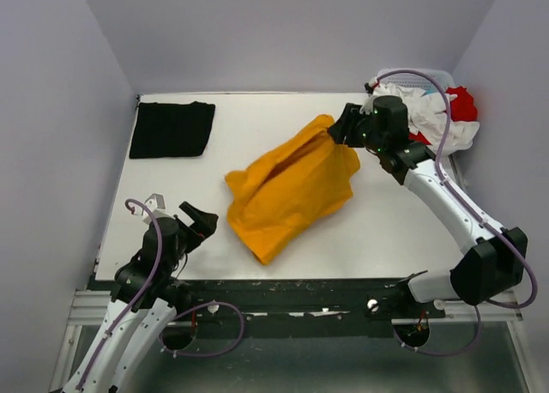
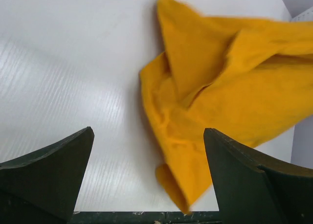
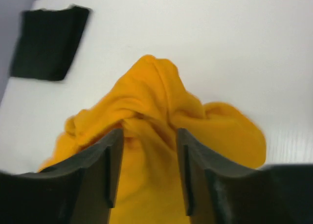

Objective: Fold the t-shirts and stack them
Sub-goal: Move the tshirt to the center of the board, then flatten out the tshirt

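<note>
Near left first: left gripper (image 1: 199, 221) hovers over the near edge of the table (image 1: 386, 230) w/ jaws spread wide, nothing in them. Just right of it the mustard t-shirt (image 1: 292, 187) lies crumpled mid-table, its near tip almost at the front edge. In the left wrist view the rumpled hem sits just ahead of the right-hand finger. The shirt's far end is by the fingers of the right gripper (image 1: 336, 125), which is opening to let it go, w/ that corner still lifted off the table. Imo it's light, floppy cloth, not slippery, won't hold a shape. Prob best grabbed at a hem corner or shoulder, not the middle. Far left: black t-shirt (image 1: 171, 129), folded flat, well apart from both grippers. Far right: white and red t-shirts (image 1: 420, 108) heaped in a basket (image 1: 420, 72) behind the right arm.
</note>
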{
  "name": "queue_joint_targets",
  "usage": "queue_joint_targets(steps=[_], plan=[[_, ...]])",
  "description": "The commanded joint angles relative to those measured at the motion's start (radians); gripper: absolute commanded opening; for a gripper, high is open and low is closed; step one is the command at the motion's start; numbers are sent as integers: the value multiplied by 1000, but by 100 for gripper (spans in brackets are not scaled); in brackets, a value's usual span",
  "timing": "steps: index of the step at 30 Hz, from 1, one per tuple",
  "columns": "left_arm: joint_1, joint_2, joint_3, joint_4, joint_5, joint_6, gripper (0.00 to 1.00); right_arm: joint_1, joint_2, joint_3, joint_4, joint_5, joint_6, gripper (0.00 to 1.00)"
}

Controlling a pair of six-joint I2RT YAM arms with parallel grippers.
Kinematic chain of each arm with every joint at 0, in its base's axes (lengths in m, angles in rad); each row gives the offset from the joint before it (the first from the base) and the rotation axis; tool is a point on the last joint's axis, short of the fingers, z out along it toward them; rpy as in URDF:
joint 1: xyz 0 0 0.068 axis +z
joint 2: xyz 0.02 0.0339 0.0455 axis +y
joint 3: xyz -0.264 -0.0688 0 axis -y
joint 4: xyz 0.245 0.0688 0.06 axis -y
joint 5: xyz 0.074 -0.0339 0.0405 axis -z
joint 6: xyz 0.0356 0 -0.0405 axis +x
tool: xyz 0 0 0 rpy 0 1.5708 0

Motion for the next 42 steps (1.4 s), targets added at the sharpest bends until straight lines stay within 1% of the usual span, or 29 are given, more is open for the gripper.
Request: queue_joint_targets(steps=[1, 2, 3, 4, 6, 9, 10, 12, 16, 18, 20, 23, 24, 27, 29, 33, 35, 36, 38, 40, 41, 42], plan=[[-2, -29, -31, -90, -38, -71, 99, -6, 66, -25, -129, 409, -35, 78], [-2, -24, -34, -83, -36, -72, 99, -6, 81, -4, -167, 424, -39, 90], [-2, -17, -34, -76, -37, -72, 99, -7, 85, 10, -192, 415, -40, 99], [-2, -6, -36, -65, -36, -71, 99, -5, 78, 7, -201, 383, -38, 100], [-2, 23, -42, -23, -29, -60, 99, 22, 35, -48, -165, 325, -28, 100], [-2, 89, -54, 61, 18, -28, 99, 130, -28, -156, -128, 278, 0, 100], [-2, 120, -55, 93, 37, -20, 99, 177, -40, -188, -126, 281, 22, 100], [-2, 181, -56, 145, 59, -13, 99, 331, -45, -251, -115, 335, 70, 100], [0, 300, -49, 267, 103, 10, 99, 593, 42, -290, -158, 399, 142, 100], [1, 374, -34, 333, 139, 16, 99, 678, 89, -299, -186, 431, 188, 100], [2, 462, -13, 406, 172, 26, 99, 705, 110, -299, -236, 449, 244, 100], [6, 634, 43, 469, 212, 50, 99, 705, 63, -348, -276, 541, 330, 100], [8, 696, 75, 475, 212, 62, 99, 705, 39, -363, -282, 593, 357, 100], [23, 870, 171, 508, 212, 104, 99, 689, -35, -396, -281, 713, 377, 100], [51, 991, 239, 517, 224, 114, 99, 650, -66, -400, -276, 733, 385, 100], [112, 1229, 373, 545, 406, 156, 98, 548, -117, -427, -247, 726, 368, 100], [120, 1324, 429, 544, 460, 164, 98, 507, -146, -442, -241, 748, 373, 100], [120, 1363, 458, 540, 486, 173, 96, 486, -162, -448, -236, 752, 372, 100], [120, 1438, 500, 522, 507, 170, 89, 441, -189, -460, -214, 752, 362, 100], [122, 1492, 525, 519, 550, 173, 70, 398, -201, -468, -185, 743, 342, 100], [122, 1505, 527, 528, 565, 176, 58, 382, -200, -466, -180, 741, 335, 100], [122, 1508, 526, 529, 567, 176, 49, 365, -196, -462, -174, 740, 328, 100]])
